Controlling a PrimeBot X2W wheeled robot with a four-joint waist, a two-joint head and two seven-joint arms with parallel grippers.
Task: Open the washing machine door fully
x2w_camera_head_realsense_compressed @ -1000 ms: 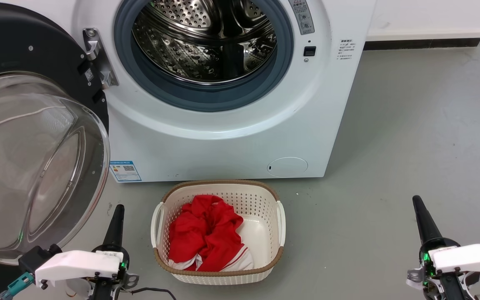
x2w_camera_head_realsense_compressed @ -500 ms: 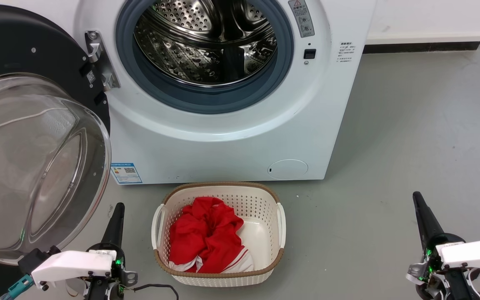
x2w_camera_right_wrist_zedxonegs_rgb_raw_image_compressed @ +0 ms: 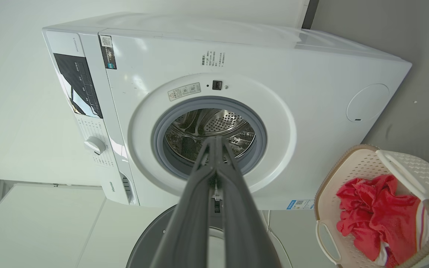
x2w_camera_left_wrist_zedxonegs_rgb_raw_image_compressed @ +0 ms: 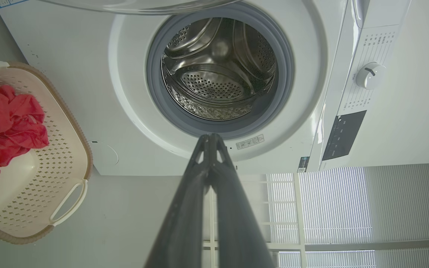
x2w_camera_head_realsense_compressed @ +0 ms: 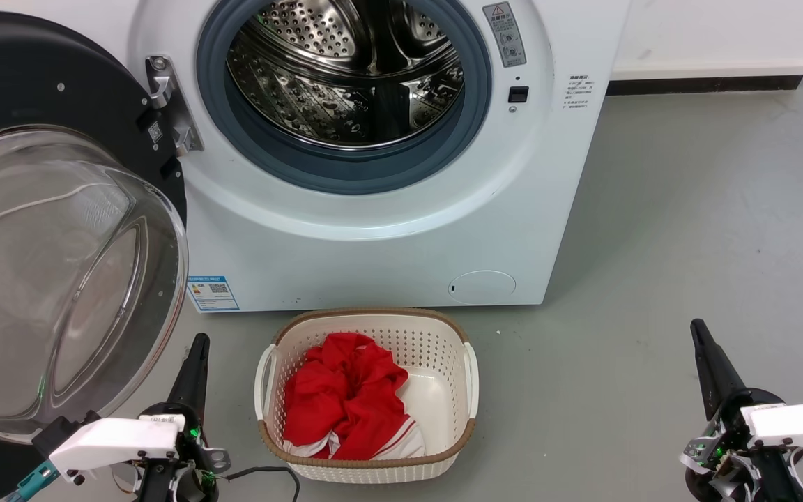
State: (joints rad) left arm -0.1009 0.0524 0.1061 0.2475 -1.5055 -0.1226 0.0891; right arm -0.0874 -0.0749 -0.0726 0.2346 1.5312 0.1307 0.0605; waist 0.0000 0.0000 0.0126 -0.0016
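Observation:
The washing machine (x2w_camera_head_realsense_compressed: 373, 237) is white, with its steel drum (x2w_camera_head_realsense_compressed: 346, 77) exposed inside a grey gasket. The washing machine door (x2w_camera_head_realsense_compressed: 39, 104), a black disc with a clear glass bowl (x2w_camera_head_realsense_compressed: 46, 279), hangs swung out wide on the left hinge (x2w_camera_head_realsense_compressed: 168, 104). My left gripper (x2w_camera_head_realsense_compressed: 199, 341) is shut and empty, low at the left just right of the glass bowl, apart from it. My right gripper (x2w_camera_head_realsense_compressed: 698, 328) is shut and empty at the lower right, over bare floor. In the wrist views each gripper (x2w_camera_left_wrist_zedxonegs_rgb_raw_image_compressed: 210, 137) (x2w_camera_right_wrist_zedxonegs_rgb_raw_image_compressed: 216, 141) points at the machine (x2w_camera_left_wrist_zedxonegs_rgb_raw_image_compressed: 125, 93) (x2w_camera_right_wrist_zedxonegs_rgb_raw_image_compressed: 274, 111), and the door (x2w_camera_right_wrist_zedxonegs_rgb_raw_image_compressed: 155, 242) shows below the right one.
A cream perforated basket (x2w_camera_head_realsense_compressed: 468, 376) holding red cloth (x2w_camera_head_realsense_compressed: 346, 397) stands on the grey floor in front of the machine, between the two grippers. A white wall base runs at the back right. Open floor lies to the right of the machine.
The whole head view has slid a little, so the camera moved. Both grippers have risen slightly higher in the picture. The door stays swung open.

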